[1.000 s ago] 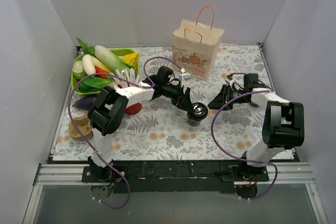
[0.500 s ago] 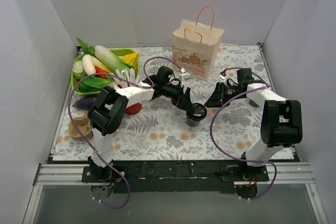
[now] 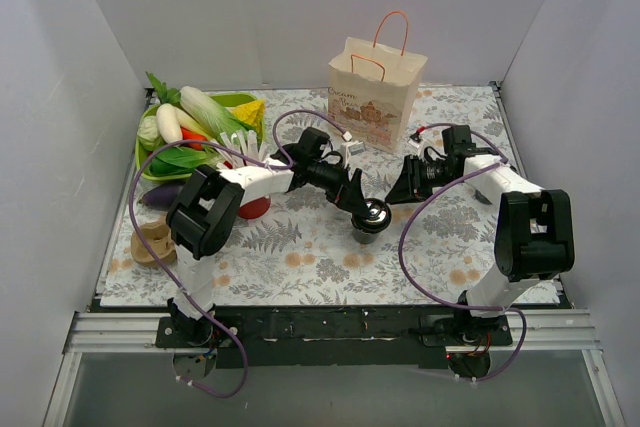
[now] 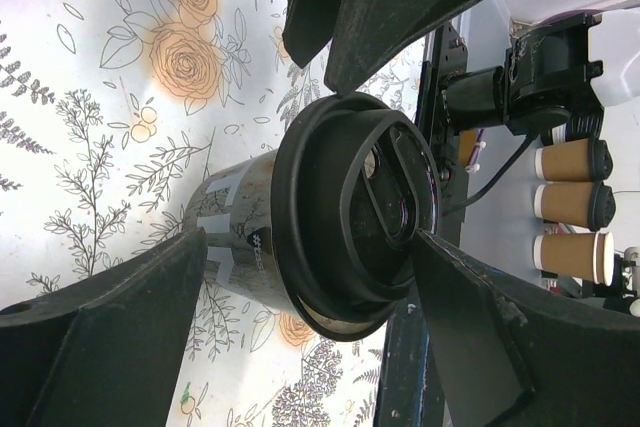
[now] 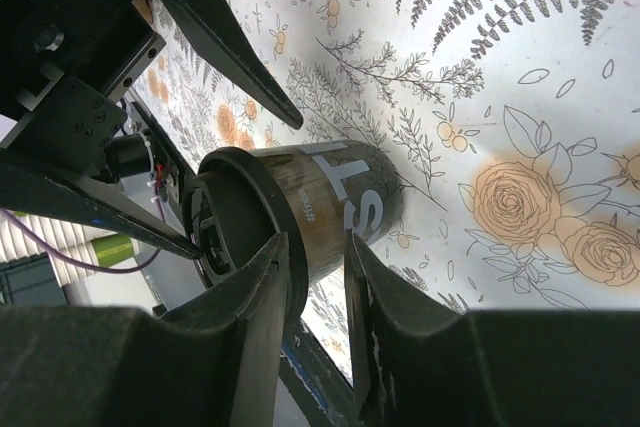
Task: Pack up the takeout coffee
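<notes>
Floral mat under white walls. Coffee (image 3: 371, 214) upright mid-mat, lid on, not yet in bag (image 3: 372, 97), which stands well apart at the far side. Left gripper (image 3: 360, 205) straddling coffee, fingers wide apart and close beside it; contact hard to tell. Right gripper (image 3: 393, 195) just right of coffee, fingers a little apart, nothing between. Packing barely begun: lift, carry and drop into bag all left. Versus a second ago: right gripper closer in from the right, coffee shifted slightly left.
</notes>
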`<move>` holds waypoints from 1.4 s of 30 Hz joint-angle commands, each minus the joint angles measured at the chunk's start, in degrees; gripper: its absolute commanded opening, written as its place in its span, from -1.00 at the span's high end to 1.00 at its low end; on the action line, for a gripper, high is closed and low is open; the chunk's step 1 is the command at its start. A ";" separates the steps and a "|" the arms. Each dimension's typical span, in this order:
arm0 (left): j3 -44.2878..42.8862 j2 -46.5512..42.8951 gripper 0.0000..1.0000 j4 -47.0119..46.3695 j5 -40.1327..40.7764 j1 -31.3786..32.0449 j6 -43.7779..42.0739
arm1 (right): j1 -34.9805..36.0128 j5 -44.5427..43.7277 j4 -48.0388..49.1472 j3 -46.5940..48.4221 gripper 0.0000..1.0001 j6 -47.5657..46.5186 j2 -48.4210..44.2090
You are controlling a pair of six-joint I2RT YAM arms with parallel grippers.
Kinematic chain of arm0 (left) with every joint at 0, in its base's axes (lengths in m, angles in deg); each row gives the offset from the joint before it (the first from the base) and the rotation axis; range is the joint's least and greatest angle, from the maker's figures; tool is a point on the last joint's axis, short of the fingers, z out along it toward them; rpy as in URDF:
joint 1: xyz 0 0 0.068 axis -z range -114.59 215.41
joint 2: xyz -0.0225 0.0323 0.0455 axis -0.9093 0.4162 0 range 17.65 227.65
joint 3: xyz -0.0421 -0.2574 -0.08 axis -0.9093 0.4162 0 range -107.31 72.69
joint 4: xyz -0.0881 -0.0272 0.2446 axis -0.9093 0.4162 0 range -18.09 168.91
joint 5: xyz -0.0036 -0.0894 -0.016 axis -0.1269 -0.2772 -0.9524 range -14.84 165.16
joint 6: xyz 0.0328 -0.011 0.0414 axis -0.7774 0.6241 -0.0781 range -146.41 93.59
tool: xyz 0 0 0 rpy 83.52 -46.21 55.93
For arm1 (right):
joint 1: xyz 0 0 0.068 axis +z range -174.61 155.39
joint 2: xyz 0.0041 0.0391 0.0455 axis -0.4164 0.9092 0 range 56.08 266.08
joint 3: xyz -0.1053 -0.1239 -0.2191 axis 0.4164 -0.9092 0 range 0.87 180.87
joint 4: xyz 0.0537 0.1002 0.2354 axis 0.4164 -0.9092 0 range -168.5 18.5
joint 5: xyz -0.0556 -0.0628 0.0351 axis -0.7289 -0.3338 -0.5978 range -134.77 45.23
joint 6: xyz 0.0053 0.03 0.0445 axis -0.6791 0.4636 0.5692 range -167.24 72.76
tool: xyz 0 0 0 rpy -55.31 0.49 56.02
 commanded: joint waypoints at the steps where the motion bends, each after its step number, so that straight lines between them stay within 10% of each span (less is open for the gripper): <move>1: 1.43 -3.54 -0.66 0.70 2.22 -0.10 -2.03 | 1.18 -1.31 -1.77 2.39 0.29 -2.17 -0.15; 42: 3.37 -7.76 -0.96 1.41 5.21 -0.19 -5.90 | 6.02 -7.99 -4.23 4.94 0.28 -4.64 -2.26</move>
